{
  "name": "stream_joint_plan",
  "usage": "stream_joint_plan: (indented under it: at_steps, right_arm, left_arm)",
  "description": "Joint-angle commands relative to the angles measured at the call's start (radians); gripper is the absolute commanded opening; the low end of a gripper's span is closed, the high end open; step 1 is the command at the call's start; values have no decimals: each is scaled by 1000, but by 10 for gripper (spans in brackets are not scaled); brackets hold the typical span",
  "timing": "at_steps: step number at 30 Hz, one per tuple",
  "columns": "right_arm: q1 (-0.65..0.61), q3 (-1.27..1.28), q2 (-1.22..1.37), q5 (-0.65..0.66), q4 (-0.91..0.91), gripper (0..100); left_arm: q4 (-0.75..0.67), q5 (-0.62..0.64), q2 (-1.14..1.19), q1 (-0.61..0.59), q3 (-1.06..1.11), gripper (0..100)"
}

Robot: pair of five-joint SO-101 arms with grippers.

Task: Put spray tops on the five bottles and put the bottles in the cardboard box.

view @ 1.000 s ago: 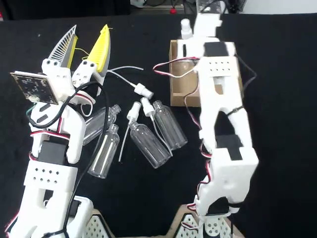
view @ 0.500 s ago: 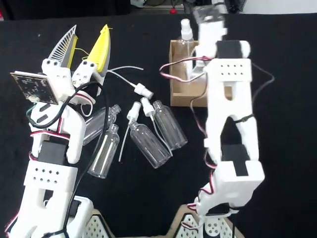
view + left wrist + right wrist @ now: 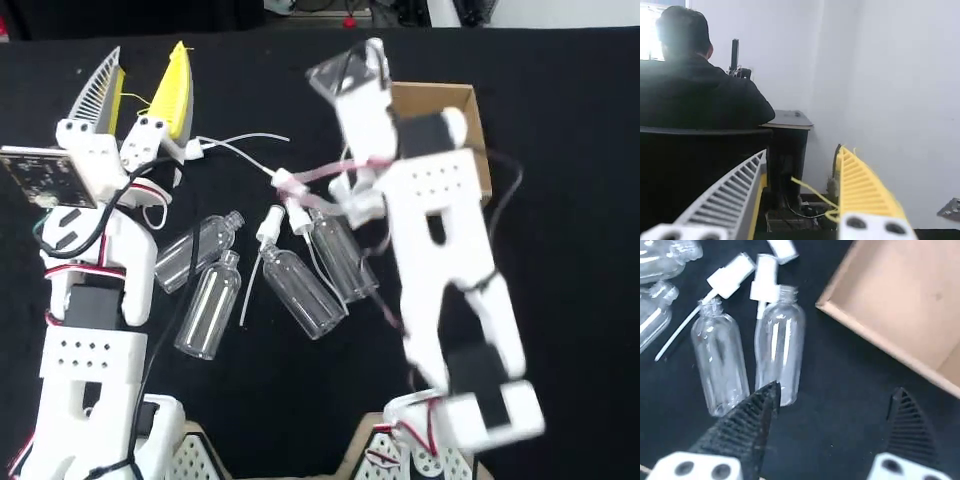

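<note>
Left claw is raised at the far left of the table. Its grey and yellow fingers are spread apart with nothing between them. In the left wrist view it points out at the room.

Right arm stretches from near right toward the far middle and covers the left part of the cardboard box. The box sits far right on the table, and the part of its inside that shows is bare.

Right claw is released, black fingers wide apart and empty. It hangs over dark table between the box's corner and the nearest bottles.

Four clear bottles lie flat on the table, all outside the box and all with open necks. The left pair lies side by side, near the left arm. The middle pair lies side by side, just left of the right arm.

Three loose white spray tops lie at the far end of the middle pair, none screwed on. Two are just beside the necks, one with its thin tube trailing along a bottle.

A small white piece with a thin tube lies by the left claw; cannot tell if it is a spray top.
</note>
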Motion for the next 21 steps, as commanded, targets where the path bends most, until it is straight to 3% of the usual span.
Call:
stream_joint_plan:
  at_steps: [1, 4, 11, 21]
  right_arm:
    - [-78, 302, -229, 5, -253, 322]
    - [-158, 476, -344, -18, -408, 322]
    - [-351, 576, -364, -72, -505, 322]
    - [-396, 650, -185, -157, -703, 322]
  left_arm:
    - [-21, 3, -8, -8, -77, 213]
    - [-21, 2, -8, -8, -81, 213]
    - [-21, 2, -8, -10, -81, 213]
    - [-26, 9, -8, -50, -84, 213]
